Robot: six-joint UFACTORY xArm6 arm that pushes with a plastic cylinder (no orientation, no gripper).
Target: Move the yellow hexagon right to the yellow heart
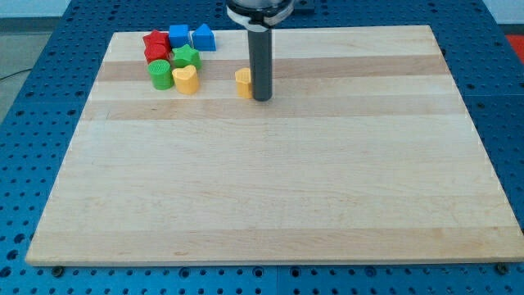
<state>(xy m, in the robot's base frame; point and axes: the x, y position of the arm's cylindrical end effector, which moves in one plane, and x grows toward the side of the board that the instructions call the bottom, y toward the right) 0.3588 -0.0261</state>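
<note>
Small yellow plastic hexagon block (243, 83): light, rigid, slides easily on pale wooden tabletop (270, 188). Tip (261, 98) touching at 3 o'clock; no hand fitted. Yellow plastic heart block (187, 79) at 9 o'clock, apart. Push from 3 o'clock face.

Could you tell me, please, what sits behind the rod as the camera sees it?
The yellow hexagon sits at the view's left of the rod, beside my tip. Its right part is covered by the rod, so whether they touch cannot be seen. The yellow heart lies further left.
</note>
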